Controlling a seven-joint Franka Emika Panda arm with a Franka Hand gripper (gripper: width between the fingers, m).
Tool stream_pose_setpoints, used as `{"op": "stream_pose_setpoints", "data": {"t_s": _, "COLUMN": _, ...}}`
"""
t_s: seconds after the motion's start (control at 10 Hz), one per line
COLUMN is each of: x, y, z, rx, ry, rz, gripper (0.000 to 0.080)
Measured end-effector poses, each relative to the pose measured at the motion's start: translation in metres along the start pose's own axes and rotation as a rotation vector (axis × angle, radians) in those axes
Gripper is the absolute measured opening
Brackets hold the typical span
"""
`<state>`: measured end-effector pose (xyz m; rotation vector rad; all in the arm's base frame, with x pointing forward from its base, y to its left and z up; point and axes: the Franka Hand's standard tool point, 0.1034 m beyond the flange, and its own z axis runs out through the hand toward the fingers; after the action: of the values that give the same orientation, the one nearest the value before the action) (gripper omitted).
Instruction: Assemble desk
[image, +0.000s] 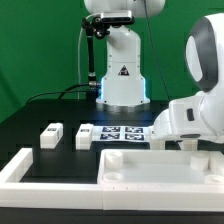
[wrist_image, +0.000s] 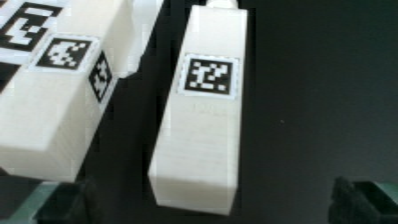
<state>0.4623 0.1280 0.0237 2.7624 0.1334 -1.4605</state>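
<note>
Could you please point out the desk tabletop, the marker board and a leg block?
tabletop (image: 150, 168): exterior view, on its recessed face.
marker board (image: 122, 133): exterior view, on its tagged middle.
leg block (wrist_image: 206, 125): wrist view, on its tagged face.

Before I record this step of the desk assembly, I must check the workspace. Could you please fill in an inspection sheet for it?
Surface: black table, with the marker board lying flat on it.
Job's things: tabletop slab lies flat, recessed face up. Two leg blocks lie apart from each other beyond it. The wrist view shows a tagged leg block with more leg blocks close beside it.
Clutter: nothing seen; only the white border rail.
Grippers: hand open, with one finger on each side of the tagged leg block and nothing held.
Cables: thin dark cable runs beside the robot base.
Surroundings: green backdrop.
</note>
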Motion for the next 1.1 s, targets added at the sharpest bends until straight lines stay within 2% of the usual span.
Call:
{"op": "stream_pose_setpoints", "data": {"t_s": 0.3, "x": -0.001, "y": -0.003, "z": 0.032, "rx": -0.007, "ry": -0.003, "rz": 0.002, "gripper": 0.0649}}
{"op": "stream_pose_setpoints", "data": {"t_s": 0.5, "x": -0.002, "y": -0.003, "z": 0.037, "rx": -0.009, "ry": -0.006, "rz": 0.001, "gripper": 0.0649}}
{"op": "stream_pose_setpoints", "data": {"t_s": 0.6, "x": -0.002, "y": -0.003, "z": 0.037, "rx": -0.009, "ry": -0.006, "rz": 0.001, "gripper": 0.062}}
{"op": "stream_pose_setpoints", "data": {"t_s": 0.8, "x": -0.002, "y": -0.003, "z": 0.037, "rx": -0.009, "ry": -0.007, "rz": 0.001, "gripper": 0.035}}
{"op": "stream_pose_setpoints", "data": {"t_s": 0.9, "x": -0.002, "y": -0.003, "z": 0.037, "rx": -0.009, "ry": -0.007, "rz": 0.001, "gripper": 0.035}}
{"op": "stream_pose_setpoints", "data": {"t_s": 1.0, "x": -0.002, "y": -0.003, "z": 0.037, "rx": -0.009, "ry": -0.007, "rz": 0.001, "gripper": 0.0287}}
{"op": "stream_pose_setpoints", "data": {"t_s": 1.1, "x": -0.002, "y": -0.003, "z": 0.037, "rx": -0.009, "ry": -0.007, "rz": 0.001, "gripper": 0.0287}}
